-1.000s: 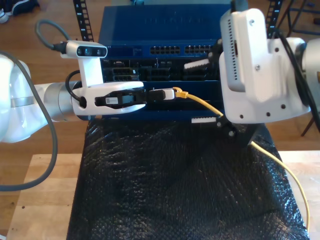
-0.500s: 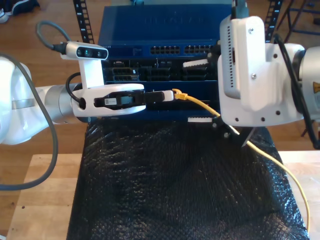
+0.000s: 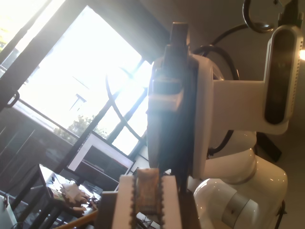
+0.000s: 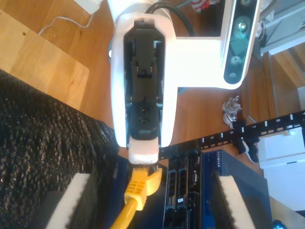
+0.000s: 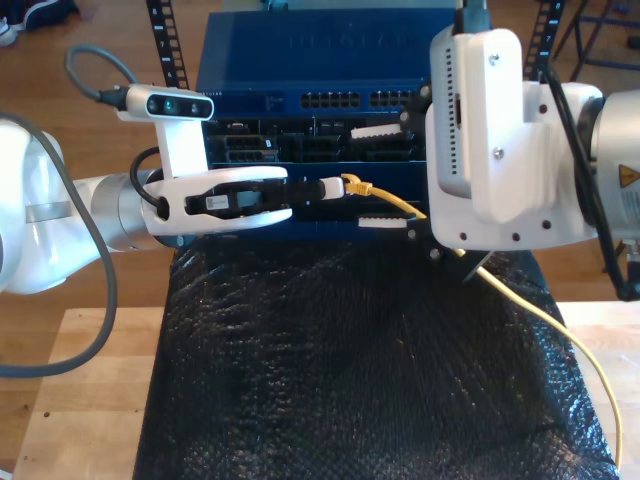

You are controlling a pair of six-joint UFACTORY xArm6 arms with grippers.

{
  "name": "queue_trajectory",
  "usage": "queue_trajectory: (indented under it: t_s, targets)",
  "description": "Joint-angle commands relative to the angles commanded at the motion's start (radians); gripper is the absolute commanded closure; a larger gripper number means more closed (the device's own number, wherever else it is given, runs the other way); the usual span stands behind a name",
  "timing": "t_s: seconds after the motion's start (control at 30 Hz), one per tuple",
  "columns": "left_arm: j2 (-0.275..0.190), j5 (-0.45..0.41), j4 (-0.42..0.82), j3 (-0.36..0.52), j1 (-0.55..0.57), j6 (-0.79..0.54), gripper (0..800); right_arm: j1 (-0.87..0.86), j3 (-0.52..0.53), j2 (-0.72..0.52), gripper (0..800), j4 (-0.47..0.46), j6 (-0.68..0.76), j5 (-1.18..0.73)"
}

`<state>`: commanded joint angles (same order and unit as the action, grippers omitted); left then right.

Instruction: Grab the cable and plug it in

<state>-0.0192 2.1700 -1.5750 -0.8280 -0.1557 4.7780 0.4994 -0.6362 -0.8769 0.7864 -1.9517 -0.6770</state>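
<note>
Toward the exterior view's left, my first gripper (image 5: 325, 188) reaches sideways in front of the blue rack unit (image 5: 300, 50), its jaws pinched narrow on the plug end of the cable (image 5: 385, 200). The yellow boot sticks out just past the fingertips, pointing toward the exterior view's right. In the first wrist view the same gripper (image 3: 147, 198) shows two white ribbed pads (image 3: 125, 202) clamped tight on a yellowish-brown piece of the cable (image 3: 147, 188), with the other arm's white body beyond it. On the exterior view's right, my second gripper (image 5: 368, 176) hangs in front of the rack with its jaws spread wide. One white toothed finger (image 5: 378, 131) sits higher against the rack face and the other lower, and the cable runs between them, touching neither as far as can be seen. The second wrist view agrees: its gripper (image 4: 155, 205) has pads (image 4: 76, 202) far apart, and the yellow cable (image 4: 136, 191) comes up the middle into the first gripper's tip. From the plug the cable slopes down under the second gripper, then across the black bubble wrap sheet (image 5: 350, 380) to the exterior view's lower right. The sheet covers a wooden table (image 5: 90, 380). The clear plug tip itself is too small to make out.
</note>
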Motion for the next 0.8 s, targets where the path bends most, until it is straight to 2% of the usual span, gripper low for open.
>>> queue_trajectory:
  t_s: [0.17,0.27,0.8]
  targets:
    - [0.002,0.015,-0.003,0.0,0.0,0.0,778,0.0,0.002,0.0,291,0.0,0.002,0.0]
    - [0.002,0.02,-0.008,0.0,0.0,0.002,777,0.0,0.002,0.0,342,0.0,0.003,0.0]
    - [0.011,0.025,-0.011,0.008,-0.002,0.097,771,0.014,0.003,0.0,372,0.0,0.002,-0.002]
